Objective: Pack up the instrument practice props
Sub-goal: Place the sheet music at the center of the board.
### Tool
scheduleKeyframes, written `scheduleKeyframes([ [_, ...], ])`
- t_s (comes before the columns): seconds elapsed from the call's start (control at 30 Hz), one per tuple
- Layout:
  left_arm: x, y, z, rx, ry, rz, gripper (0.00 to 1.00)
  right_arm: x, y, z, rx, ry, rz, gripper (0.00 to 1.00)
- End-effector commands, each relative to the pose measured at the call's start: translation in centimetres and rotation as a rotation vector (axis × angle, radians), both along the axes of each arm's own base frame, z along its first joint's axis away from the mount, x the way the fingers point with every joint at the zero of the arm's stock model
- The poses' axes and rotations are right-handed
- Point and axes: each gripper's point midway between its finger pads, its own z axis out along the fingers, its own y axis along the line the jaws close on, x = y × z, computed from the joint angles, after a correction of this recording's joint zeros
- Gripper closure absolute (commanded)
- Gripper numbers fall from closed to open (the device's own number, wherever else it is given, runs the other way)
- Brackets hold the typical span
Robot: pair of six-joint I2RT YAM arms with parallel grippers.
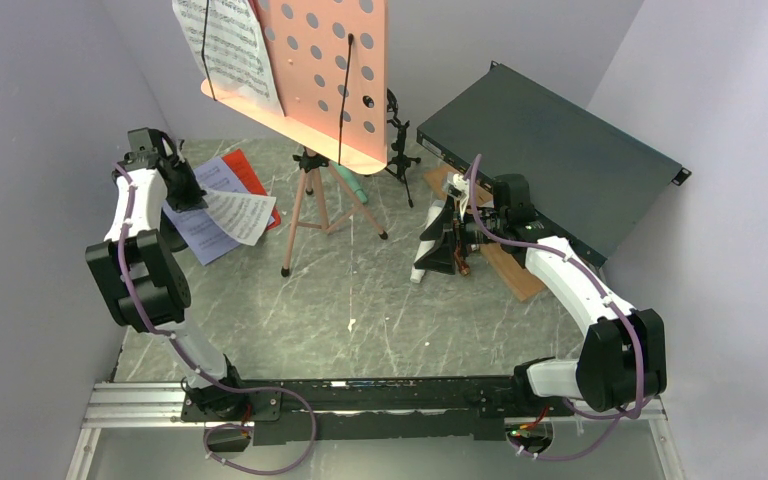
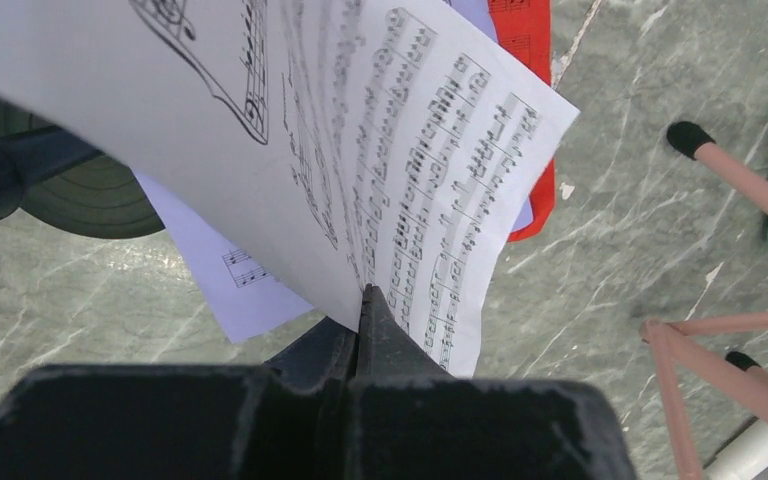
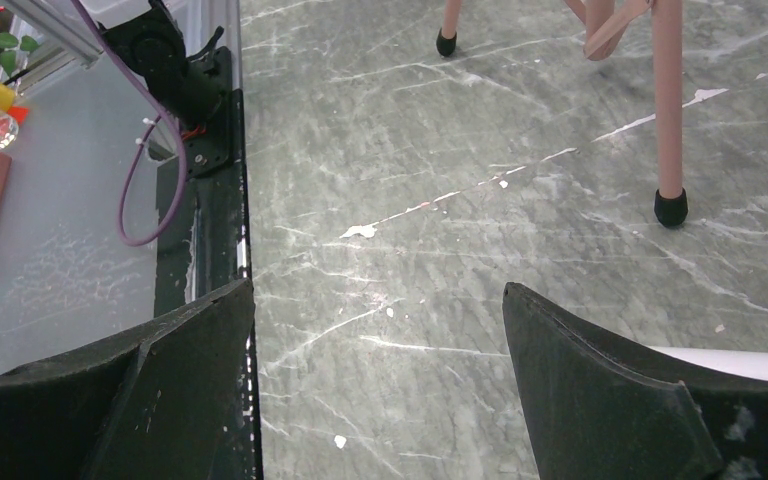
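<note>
My left gripper (image 1: 188, 192) is shut on the edge of a white sheet-music page (image 1: 241, 216), which hangs curled above the table; in the left wrist view the closed gripper (image 2: 368, 296) pinches that page (image 2: 410, 150). Under it lie a lavender page (image 2: 242, 282) and a red page (image 2: 532, 100). The pink perforated music tripod (image 1: 335, 75) stands at the back with another white page (image 1: 225, 50) on it. A green tube (image 1: 356, 186) lies behind its legs. My right gripper (image 3: 380, 300) is open over bare table, beside a white tube (image 1: 420, 270).
A large dark green box (image 1: 550, 160) leans at the back right, with a brown wooden board (image 1: 508, 268) beneath my right arm. A black microphone mount (image 1: 397, 140) stands near the tripod. Tripod legs (image 3: 668, 100) spread across the middle. Walls close in on three sides.
</note>
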Motion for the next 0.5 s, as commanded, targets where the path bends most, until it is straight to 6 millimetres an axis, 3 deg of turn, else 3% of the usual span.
scheduleKeyframes([
  [0.0,-1.9,-0.8,-1.6,-0.016,0.092,-0.057,0.98,0.3,0.0,1.8,0.023,-0.073,0.016,0.03],
  [0.13,-2.3,0.4,-1.4,0.054,0.104,-0.031,0.96,0.3,0.0,1.8,0.024,-0.073,0.017,0.02],
  [0.3,-3.1,2.0,-2.8,0.122,0.169,0.035,0.92,0.3,0.0,1.8,0.025,-0.071,0.019,0.02],
  [0.47,-2.7,2.2,-3.5,0.125,0.188,0.034,0.86,0.2,0.1,1.8,0.026,-0.072,0.021,0.02],
])
